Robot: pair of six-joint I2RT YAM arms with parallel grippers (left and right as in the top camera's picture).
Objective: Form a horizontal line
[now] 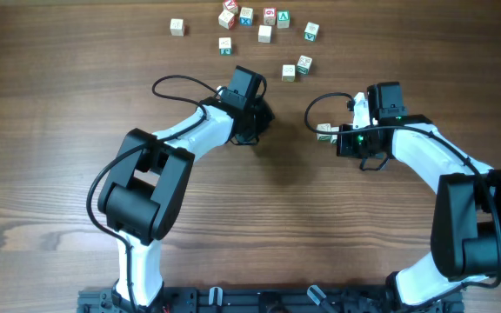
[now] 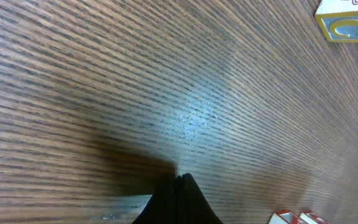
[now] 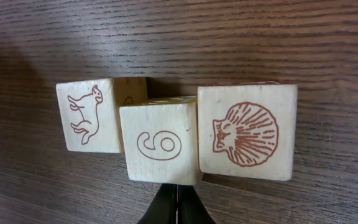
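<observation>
The row of three pale wooden cubes [image 3: 166,140] lies just ahead of the right gripper [image 3: 176,210]. Its black fingers are pressed together with no gap and hold nothing. In the right wrist view the cubes touch side to side. The left one bears a red-brown animal outline, the middle one a rounded numeral (a 6 or a 9, depending on which way up), and the right one a scallop shell. The fingertips point straight at the middle cube, though I cannot tell whether they touch it. The animal cube sits a little farther from the fingertips than the other two, so the row is not quite flush. From overhead the row [image 1: 324,131] is at the tip of the right gripper [image 1: 337,133], on the brown wood-grain table [image 1: 42,130].

The left gripper [image 2: 179,196] is likewise closed tight and empty, over bare wood and well apart from the row. A pale cube with a yellow-framed face [image 2: 347,18] shows at the top right corner of its view, and red-edged cubes [image 2: 291,218] show at the bottom edge.

Loose pale cubes [image 1: 264,33] lie scattered along the far side of the table. A pair of cubes [image 1: 297,68] lies nearer, beyond the gap between the two grippers.
</observation>
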